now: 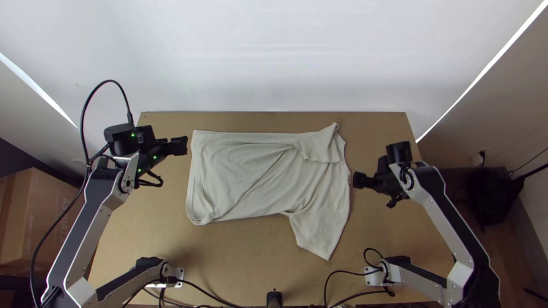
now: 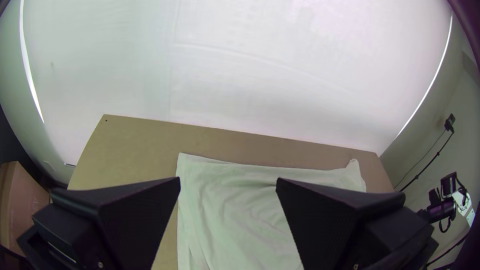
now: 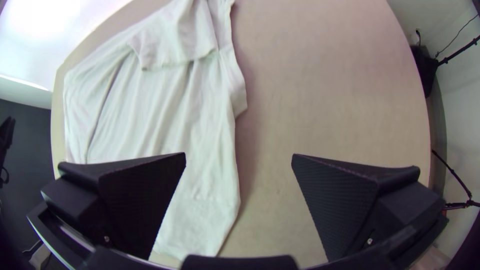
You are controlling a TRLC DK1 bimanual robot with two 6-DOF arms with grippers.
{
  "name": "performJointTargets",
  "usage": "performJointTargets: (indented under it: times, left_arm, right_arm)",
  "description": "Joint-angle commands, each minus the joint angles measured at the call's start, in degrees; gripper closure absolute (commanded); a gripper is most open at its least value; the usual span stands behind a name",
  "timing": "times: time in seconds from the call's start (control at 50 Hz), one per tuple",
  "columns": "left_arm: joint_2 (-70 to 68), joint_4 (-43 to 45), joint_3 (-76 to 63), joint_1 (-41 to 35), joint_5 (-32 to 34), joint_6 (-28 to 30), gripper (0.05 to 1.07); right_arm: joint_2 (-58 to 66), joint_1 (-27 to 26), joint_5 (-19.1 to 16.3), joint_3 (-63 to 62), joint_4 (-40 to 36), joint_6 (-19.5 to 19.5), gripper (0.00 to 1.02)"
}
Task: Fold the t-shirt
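So your t-shirt is lying on the wooden surface, roughly in the middle, off-white and mostly spread out flat. The body runs sideways between your two arms, with the hem end toward the left arm and the shoulder end toward the right arm. You've got the far sleeve folded back over the body, while the near sleeve sticks out toward your near edge. Some loose creases run slantwise across the body from around the near hem corner up toward that folded sleeve, so it's kinda wrinkly but not bunched up.

Your left gripper sits just beside the far hem corner, pointing in toward the cloth. In its wrist view you can see the left gripper with its jaws wide apart and nothing held in them.

Your right gripper is on the other side, just off the shoulder end and aimed inward too. Its jaws are spread wide as well, and you've got nothing in them. From its wrist view, one finger overlaps the cloth in the picture and the other has bare surface behind it.

There's also a cardboard box down past your left side.
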Motion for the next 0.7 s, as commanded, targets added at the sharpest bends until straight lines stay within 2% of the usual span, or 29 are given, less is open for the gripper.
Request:
performJointTargets:
  times: [0.0,0.12,0.2,0.46,0.56,0.68]
  left_arm:
    - [-2.65,-0.31,-2.84,-0.71,0.33,0.83,0.09]
    - [-3.88,-0.40,-3.89,-0.80,0.33,0.65,0.10]
    - [-4.32,-0.49,-4.33,-0.71,0.33,0.39,0.09]
    - [-4.59,-0.22,-5.65,-0.89,0.24,-1.72,0.09]
    - [-4.67,-0.13,-5.91,-1.06,0.06,-3.21,0.09]
    - [-5.11,0.04,-6.53,-1.76,-0.03,-4.62,0.09]
  right_arm:
    - [-1.97,2.87,-0.05,-5.98,-1.90,0.70,0.05]
    - [-2.06,6.74,-0.14,-9.76,-4.18,3.51,0.07]
    - [-2.15,9.82,-0.05,-11.87,-4.36,3.69,0.07]
    - [2.77,10.52,-0.14,-13.36,-0.76,3.95,0.07]
    - [5.41,10.34,-0.14,-13.54,1.00,3.95,0.16]
    - [8.13,10.43,-0.14,-14.15,2.76,3.95,0.16]
